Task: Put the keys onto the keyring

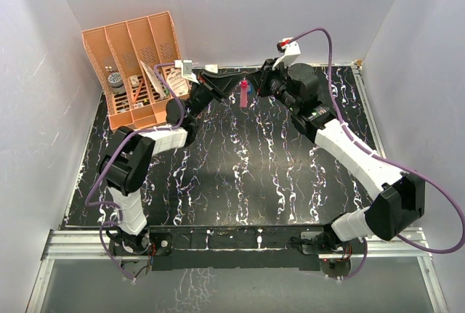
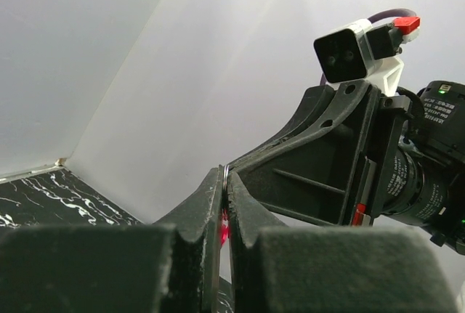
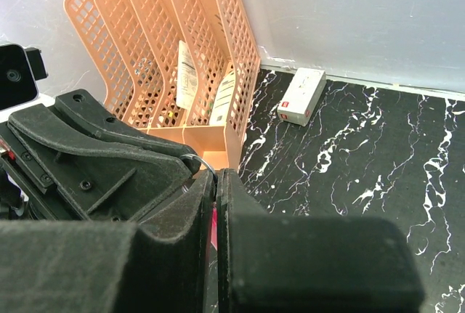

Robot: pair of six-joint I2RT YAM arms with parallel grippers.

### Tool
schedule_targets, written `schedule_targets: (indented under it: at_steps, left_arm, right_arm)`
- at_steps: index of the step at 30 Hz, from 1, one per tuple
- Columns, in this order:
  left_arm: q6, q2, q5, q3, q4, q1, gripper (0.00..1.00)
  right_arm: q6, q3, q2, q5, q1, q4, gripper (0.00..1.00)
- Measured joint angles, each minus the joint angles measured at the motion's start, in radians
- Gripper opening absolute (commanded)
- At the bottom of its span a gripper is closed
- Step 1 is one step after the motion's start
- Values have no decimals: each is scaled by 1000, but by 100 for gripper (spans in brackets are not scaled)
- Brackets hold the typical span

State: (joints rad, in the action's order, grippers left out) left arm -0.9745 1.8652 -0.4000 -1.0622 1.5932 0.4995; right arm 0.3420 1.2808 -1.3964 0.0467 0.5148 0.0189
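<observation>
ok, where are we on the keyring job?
Done: pickup. Both arms meet over the far side of the table, jaws shut on the left gripper and the right gripper. In hand: the keyring hangs between them, red showing in the left jaws, with what looks like the blue key beside it. Left: threading. I can't tell whether any key is on yet, and the silvery key isn't visible.

Overhead view looks down from behind; close wrist views face each other, sharing the table (image 1: 254,175).
</observation>
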Motion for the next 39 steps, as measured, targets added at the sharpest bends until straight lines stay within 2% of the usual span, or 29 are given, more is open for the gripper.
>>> schedule_targets:
  at_steps: [5,9,18,23,30,39]
  left_arm:
    - [-5,11,9,0,0,0,38]
    - [-2,13,19,0,1,0,49]
    - [49,-10,24,71,0,-14,55]
    - [134,-48,16,131,0,-13,57]
    - [293,-102,-11,148,-28,27,60]
    - [464,-106,-10,148,-119,92,64]
  right_arm:
    - [-10,0,1,-7,0,2,0]
    - [-28,0,6,-26,0,6,0]
    - [-67,1,28,-57,0,4,0]
    - [-116,48,26,-71,0,-79,0]
    - [-196,222,-17,-74,0,-223,0]
    - [-219,507,-153,-52,0,-501,0]
